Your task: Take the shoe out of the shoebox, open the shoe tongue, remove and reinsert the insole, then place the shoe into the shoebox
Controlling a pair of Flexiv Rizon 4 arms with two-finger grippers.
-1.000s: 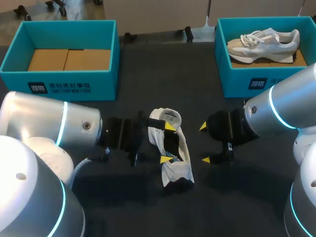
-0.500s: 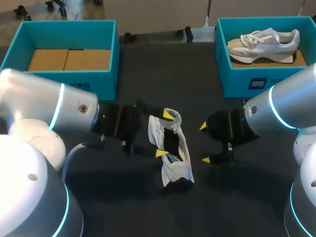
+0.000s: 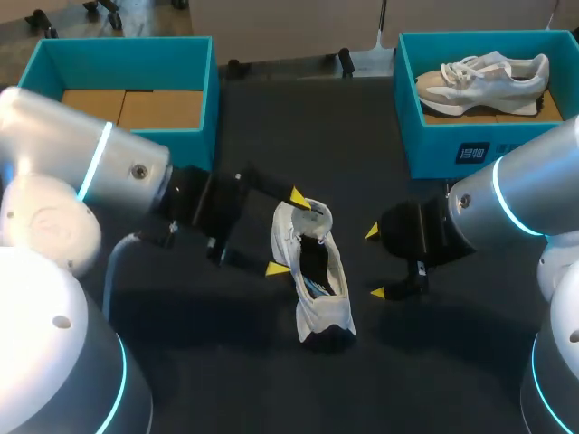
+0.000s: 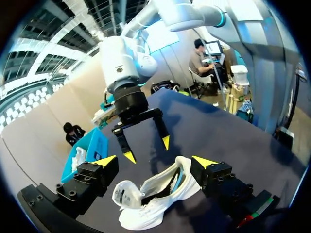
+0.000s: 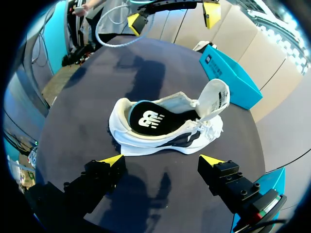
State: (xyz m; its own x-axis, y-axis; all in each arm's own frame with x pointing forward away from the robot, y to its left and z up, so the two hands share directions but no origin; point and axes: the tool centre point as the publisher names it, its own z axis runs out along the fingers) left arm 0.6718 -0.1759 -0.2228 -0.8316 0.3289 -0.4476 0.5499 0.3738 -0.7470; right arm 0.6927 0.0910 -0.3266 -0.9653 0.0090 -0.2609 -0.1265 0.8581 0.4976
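Bench [image 3: 271,127]: one dark, matte, unpatterned surface. In the head view it spans the whole width and continues out of the near side. Its far edge runs straight across the upper part of the view.

Shadows [image 3: 190,316]: broad, soft-edged patches, only slightly darker than the surface around them. They lie on the near half of the bench at the left and again at the right.

Left wrist view: the same bench [image 4: 228,131] stretches away ahead of the end effector as an even dark plane.

Right wrist view: the bench [image 5: 82,121] carries a blurred shadow [image 5: 146,80] on its far part and a larger one [image 5: 163,187] close in between the end effector's fingers.
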